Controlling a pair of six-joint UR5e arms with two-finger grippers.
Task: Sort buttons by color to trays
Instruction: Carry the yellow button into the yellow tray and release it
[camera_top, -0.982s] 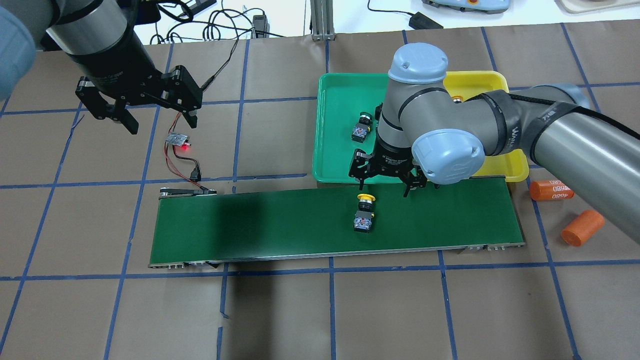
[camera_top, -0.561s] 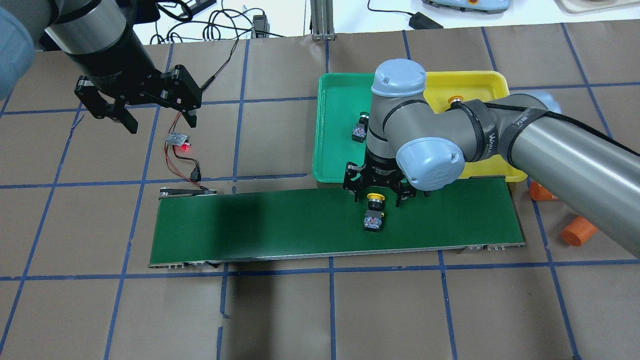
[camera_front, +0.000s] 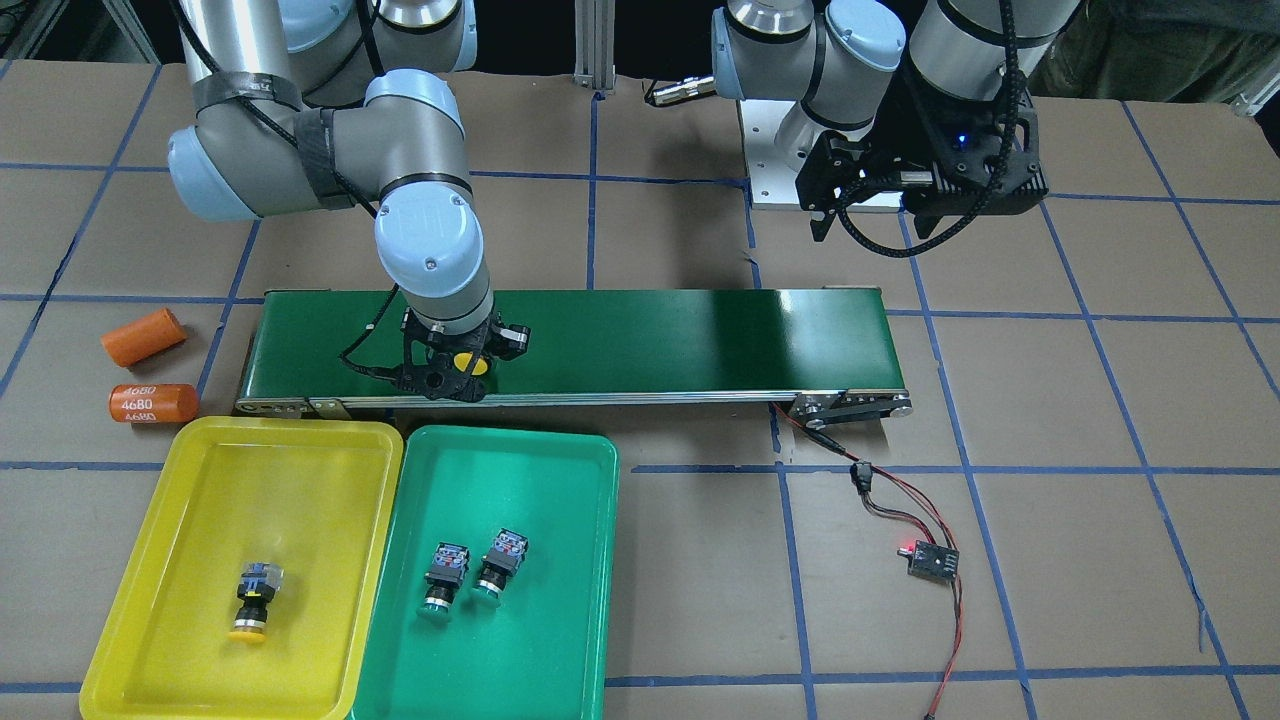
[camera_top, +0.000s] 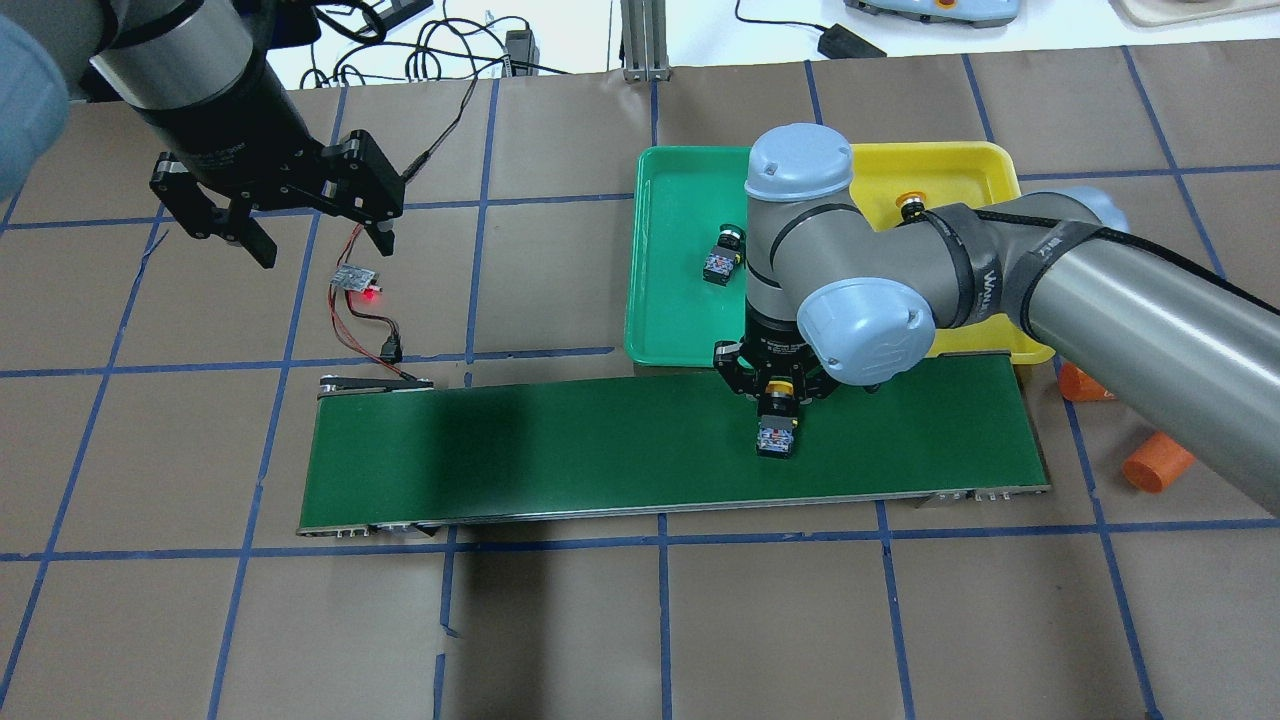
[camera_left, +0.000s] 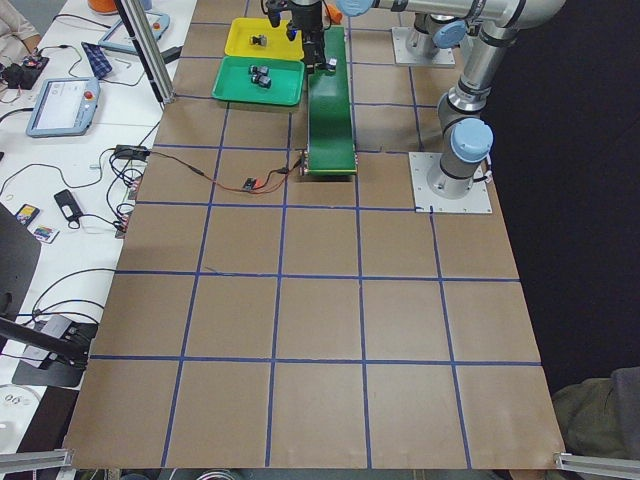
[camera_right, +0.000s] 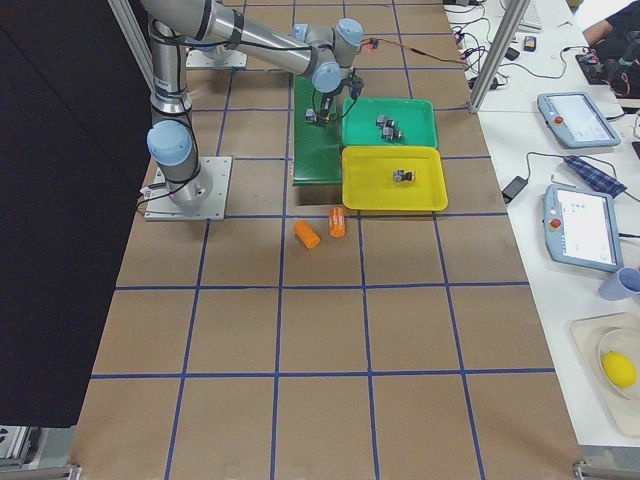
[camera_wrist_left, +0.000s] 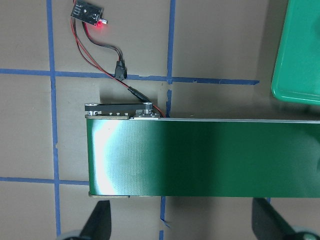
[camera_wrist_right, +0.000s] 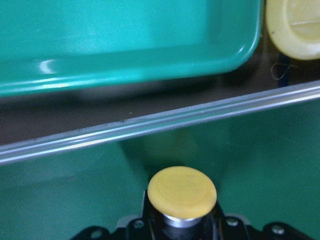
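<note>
A yellow button (camera_top: 778, 438) lies on the conveyor belt (camera_top: 550, 450). My right gripper (camera_top: 778, 392) is down over the button, shut on its neck just under the yellow cap (camera_wrist_right: 182, 192); it also shows in the front view (camera_front: 452, 368). Another yellow button (camera_front: 255, 598) lies in the yellow tray (camera_front: 150, 500). Two green buttons (camera_front: 443, 578) (camera_front: 500, 565) lie side by side in the green tray (camera_front: 560, 640). My left gripper (camera_top: 315, 240) hangs open and empty above the table at the belt's other end, its fingertips (camera_wrist_left: 97, 222) wide apart.
A small sensor board (camera_top: 355, 280) with a red light and wires lies by the belt's left end. Two orange cylinders (camera_front: 143, 336) (camera_front: 153, 402) lie on the table beyond the belt's right end. Both trays stand side by side along the belt's far edge.
The yellow button has ridden the belt to the right. My right gripper came over it, dropped and closed its fingers on it. My left arm has not moved.
</note>
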